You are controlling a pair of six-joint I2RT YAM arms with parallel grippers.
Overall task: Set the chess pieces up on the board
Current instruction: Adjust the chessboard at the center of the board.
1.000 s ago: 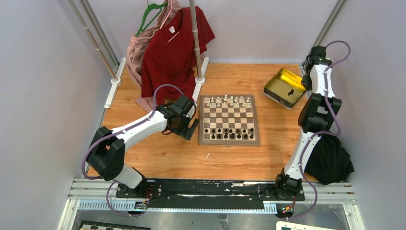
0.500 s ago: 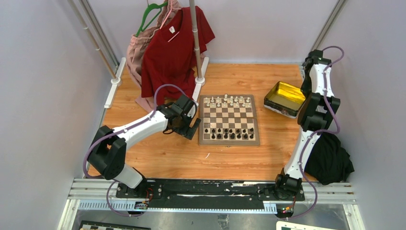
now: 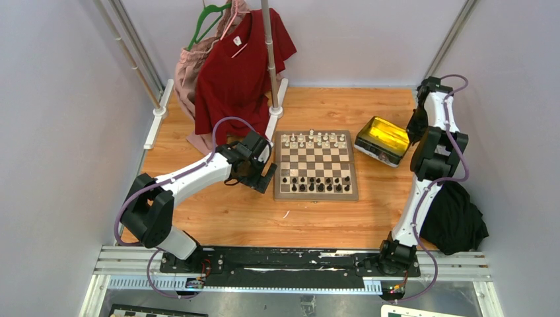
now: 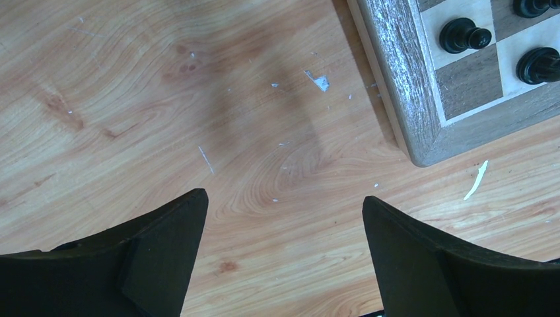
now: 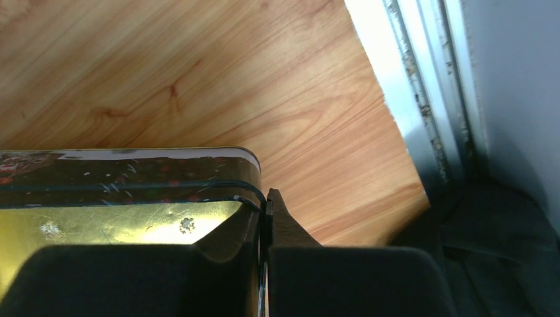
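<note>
The right gripper (image 5: 266, 198) is clamping the tilted gold tray (image 5: 125, 173) by its rim; the left gripper (image 4: 284, 206) is hovering, jaws apart, beside the board (image 4: 404, 99).

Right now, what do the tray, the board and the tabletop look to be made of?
The tray is likely thin metal, glossy gold inside; it throws mirror-like glare. The board seems to be wood, matte, with greyish grain on its border. The tabletop is wood or wood-look laminate, smooth; grain and knots show, but which of the two I cannot tell.
</note>
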